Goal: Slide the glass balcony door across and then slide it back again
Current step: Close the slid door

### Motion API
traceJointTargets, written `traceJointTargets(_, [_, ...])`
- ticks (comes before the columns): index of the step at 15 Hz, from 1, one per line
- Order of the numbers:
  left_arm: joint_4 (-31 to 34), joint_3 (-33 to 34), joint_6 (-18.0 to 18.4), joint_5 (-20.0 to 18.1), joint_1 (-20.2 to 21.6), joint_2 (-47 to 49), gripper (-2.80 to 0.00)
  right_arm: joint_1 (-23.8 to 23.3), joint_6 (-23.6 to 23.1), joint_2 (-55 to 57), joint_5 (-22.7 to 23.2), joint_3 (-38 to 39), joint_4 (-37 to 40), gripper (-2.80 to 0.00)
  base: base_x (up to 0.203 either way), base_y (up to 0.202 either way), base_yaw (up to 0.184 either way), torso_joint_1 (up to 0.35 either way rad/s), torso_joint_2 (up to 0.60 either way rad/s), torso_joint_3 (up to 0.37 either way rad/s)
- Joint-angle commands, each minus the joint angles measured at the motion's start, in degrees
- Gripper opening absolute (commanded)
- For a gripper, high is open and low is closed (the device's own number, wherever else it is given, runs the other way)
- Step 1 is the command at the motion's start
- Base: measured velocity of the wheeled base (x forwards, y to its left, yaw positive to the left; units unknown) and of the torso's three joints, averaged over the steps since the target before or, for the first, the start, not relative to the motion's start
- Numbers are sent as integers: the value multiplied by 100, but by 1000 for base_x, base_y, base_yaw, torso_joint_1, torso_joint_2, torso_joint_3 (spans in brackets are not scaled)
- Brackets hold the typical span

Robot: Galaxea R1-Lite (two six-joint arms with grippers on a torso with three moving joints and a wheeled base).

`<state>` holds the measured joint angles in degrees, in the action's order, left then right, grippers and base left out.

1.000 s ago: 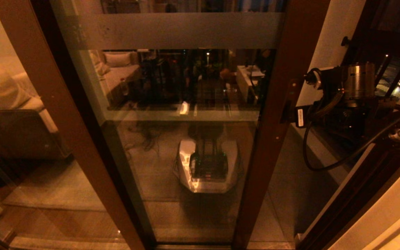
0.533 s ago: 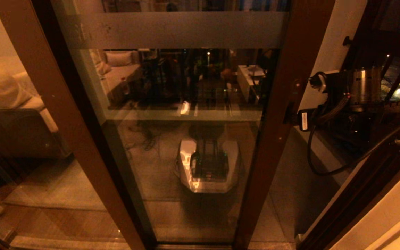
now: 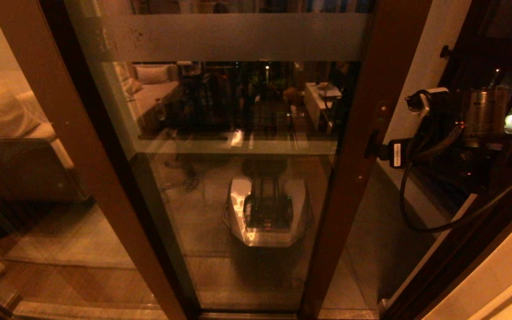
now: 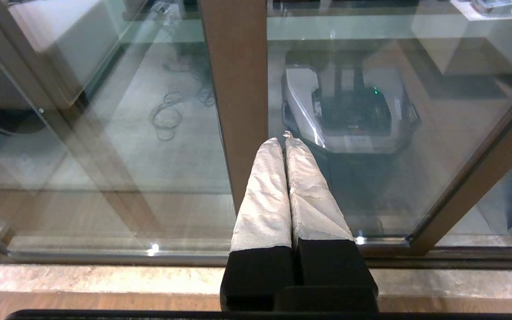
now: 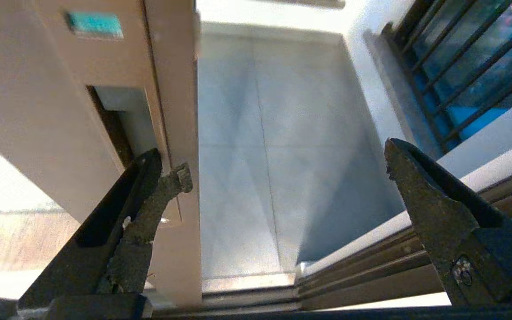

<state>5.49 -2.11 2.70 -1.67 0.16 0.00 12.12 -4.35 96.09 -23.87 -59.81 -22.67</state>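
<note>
The glass balcony door [image 3: 238,200] fills the middle of the head view, its frosted band [image 3: 238,38] across the top and its reddish-brown right stile [image 3: 358,133] beside the white wall. My right gripper [image 3: 377,150] reaches in from the right at that stile. In the right wrist view the right gripper [image 5: 288,160] is open: one finger [image 5: 145,200] sits in the recessed handle slot [image 5: 118,115], the other finger [image 5: 420,191] hangs free over the gap. My left gripper [image 4: 282,140] is shut on nothing, low down, pointing at a brown stile [image 4: 236,89] and the door glass [image 4: 438,133].
Between the door's stile and the door track [image 5: 394,271] the grey balcony floor [image 5: 260,155] shows. Black-barred railing windows [image 3: 505,102] stand to the right behind my arm. A second brown-framed panel [image 3: 60,133] overlaps the door on the left, with a sofa [image 3: 11,129] behind it.
The door's right stile and my right gripper have shifted a little to the right together, and the strip of wall beside the stile has narrowed.
</note>
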Motion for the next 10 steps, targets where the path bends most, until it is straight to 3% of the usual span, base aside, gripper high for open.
traceJointTargets(1, [5, 0, 3, 0, 2, 9, -280, 27, -15, -165, -24, 86, -59, 0, 0, 0, 0, 0, 0, 0])
traceJointTargets(6, [5, 0, 3, 0, 2, 4, -280, 59, -119, -170, -39, 158, -146, 0, 0, 0, 0, 0, 0, 0])
traceJointTargets(10, [5, 0, 3, 0, 2, 1, -280, 392, -121, -524, -12, 313, -121, 0, 0, 0, 0, 0, 0, 0])
